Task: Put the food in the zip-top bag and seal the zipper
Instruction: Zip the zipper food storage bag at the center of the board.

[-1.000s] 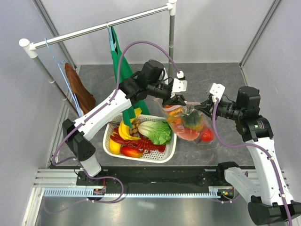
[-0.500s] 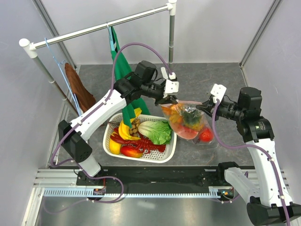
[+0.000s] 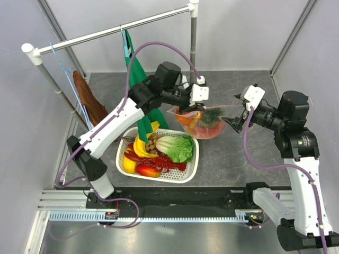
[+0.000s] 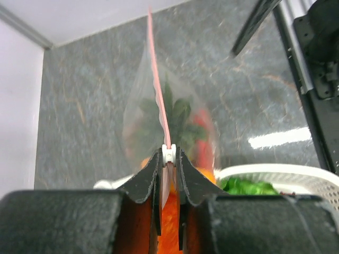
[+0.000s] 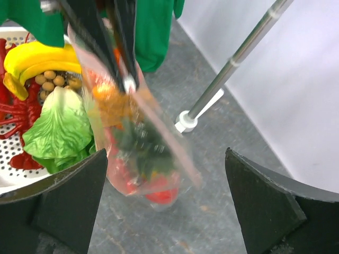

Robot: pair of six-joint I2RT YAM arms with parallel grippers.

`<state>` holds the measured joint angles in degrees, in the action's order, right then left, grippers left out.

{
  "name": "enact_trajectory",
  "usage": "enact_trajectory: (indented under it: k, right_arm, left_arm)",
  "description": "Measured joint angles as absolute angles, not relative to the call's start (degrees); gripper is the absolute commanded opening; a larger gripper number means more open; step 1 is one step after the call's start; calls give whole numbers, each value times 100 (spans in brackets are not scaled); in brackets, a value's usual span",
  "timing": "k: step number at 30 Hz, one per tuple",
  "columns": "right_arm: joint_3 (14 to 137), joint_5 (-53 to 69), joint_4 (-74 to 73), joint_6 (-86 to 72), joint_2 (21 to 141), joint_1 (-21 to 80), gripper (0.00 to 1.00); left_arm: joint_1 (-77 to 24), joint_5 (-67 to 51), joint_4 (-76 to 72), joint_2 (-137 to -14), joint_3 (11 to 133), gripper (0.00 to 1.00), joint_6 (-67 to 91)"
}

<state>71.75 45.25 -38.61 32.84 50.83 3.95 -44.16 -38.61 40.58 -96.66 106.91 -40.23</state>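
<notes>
The bag [image 3: 205,126] hangs in mid-air at the centre of the top view, just right of the basket [image 3: 195,165]. It is loaded with food [image 3: 201,118]: red, orange and dark green pieces show through the film. The left gripper [image 4: 168,157] is clamped tight on the zipper [image 4: 157,79]. In its wrist view the pink strip runs from the jaws straight to the top of the frame as one thin line, with a small white piece sitting right at the jaws. Whether the strip is pressed shut along its whole length cannot be told.

The right gripper [image 3: 231,121] is spread wide and holds nothing. It sits to the right of the bag, near it but apart. In its own view the bag hangs beyond and between the two fingers, blurred. Bananas [image 3: 142,148] and lettuce [image 3: 177,148] lie in the basket.

The step looks like the sealing. To do it well, the right gripper should close on the free end of the strip, not on the film below it, and draw the mouth taut and level. The seal can then be pressed along its length with both lips lined up. The load hangs from one pinch and may swing, so a slow approach is wise.
</notes>
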Motion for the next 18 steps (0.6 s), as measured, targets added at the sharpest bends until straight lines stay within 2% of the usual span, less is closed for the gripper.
enact_trajectory:
  k: [3,7,10,18]
  right_arm:
    - [7378,4558,-3940,3498,5076,395,97]
    - [7518,4683,-4340,4073,5111,395,83]
    - [7518,4772,-4711,4532,5140,395,79]
    - [7454,4803,-5686,5426,5258,401,78]
  left_arm:
    - [-4687,-3795,4060,-9795,10888,2,-4021]
    - [-4884,-3793,4064,-9955,10934,2,-4034]
    - [-4945,-3780,4056,-10066,10934,2,-4032]
    - [-5059,-3771,4012,-10180,10936,2,-4018]
